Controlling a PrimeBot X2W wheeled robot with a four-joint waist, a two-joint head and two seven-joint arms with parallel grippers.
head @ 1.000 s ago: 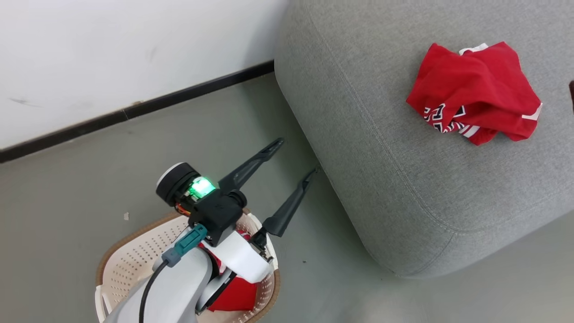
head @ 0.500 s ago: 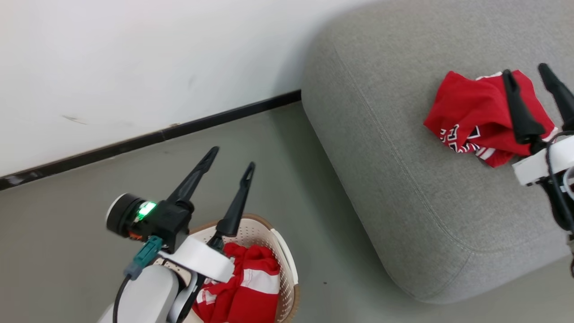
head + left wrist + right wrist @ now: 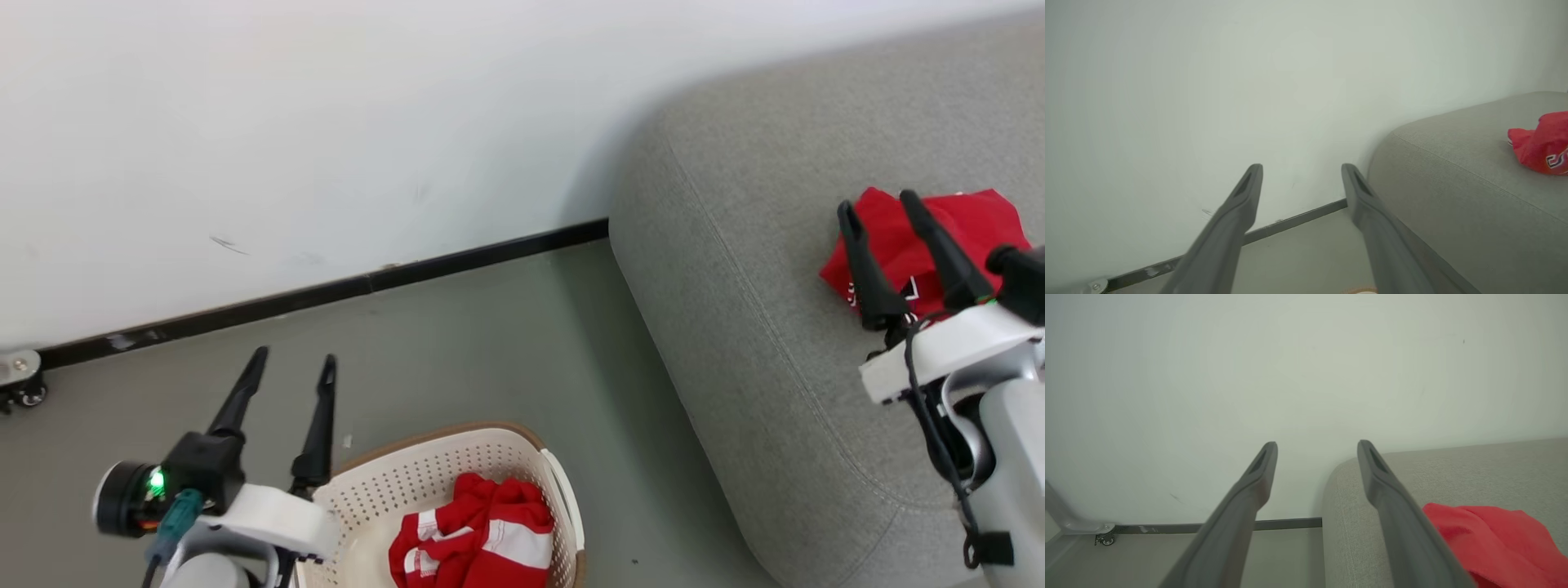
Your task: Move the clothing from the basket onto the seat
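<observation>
Red white-banded garment (image 3: pixel 478 539) lay in the cream perforated basket (image 3: pixel 441 433), beside the spread, empty left gripper (image 3: pixel 294 359); grey floor (image 3: pixel 506 343) surrounded its brown rim.

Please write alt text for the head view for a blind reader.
One red garment lies on the grey sofa behind the open right gripper; a second garment sits in the white basket, beside the open left gripper.

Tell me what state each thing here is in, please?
left gripper, open and empty
right gripper, open and empty
laundry basket, upright on the floor, not yet emptied
grey sofa, carrying one garment
red garment in the basket, crumpled
red garment on the sofa, crumpled, lying loose
</observation>
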